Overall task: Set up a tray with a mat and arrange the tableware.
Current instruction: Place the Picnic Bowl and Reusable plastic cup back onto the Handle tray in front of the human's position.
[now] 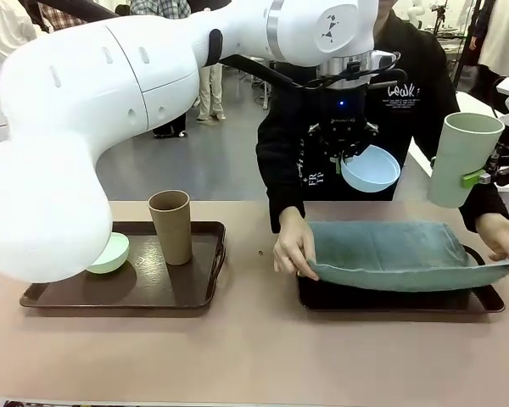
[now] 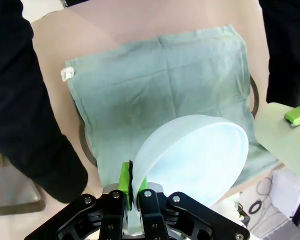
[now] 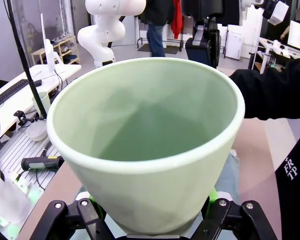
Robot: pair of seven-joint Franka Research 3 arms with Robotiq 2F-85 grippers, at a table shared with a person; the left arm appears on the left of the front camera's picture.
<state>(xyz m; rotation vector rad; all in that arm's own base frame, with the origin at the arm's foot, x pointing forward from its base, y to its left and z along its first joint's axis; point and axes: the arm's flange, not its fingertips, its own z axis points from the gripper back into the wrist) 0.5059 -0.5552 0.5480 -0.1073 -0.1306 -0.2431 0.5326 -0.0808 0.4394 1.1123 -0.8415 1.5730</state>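
Green cloth mat (image 1: 390,250) lies over the right tray (image 1: 488,301), the person's hands (image 1: 293,250) still laying it by its near corners; I judge the mat step almost done. My right gripper (image 1: 483,176) clamps the matte green cup (image 1: 462,157) in the air beside the tray. My left gripper (image 1: 343,153) pinches the blue bowl (image 1: 371,170) by its rim above the mat. Next I should lower both, once the hands are away.

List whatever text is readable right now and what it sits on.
"FR" over "TP": white letters on the person's black top.
White script on that top's chest: too blurred to read.
White tag on the green mat: too small to read.
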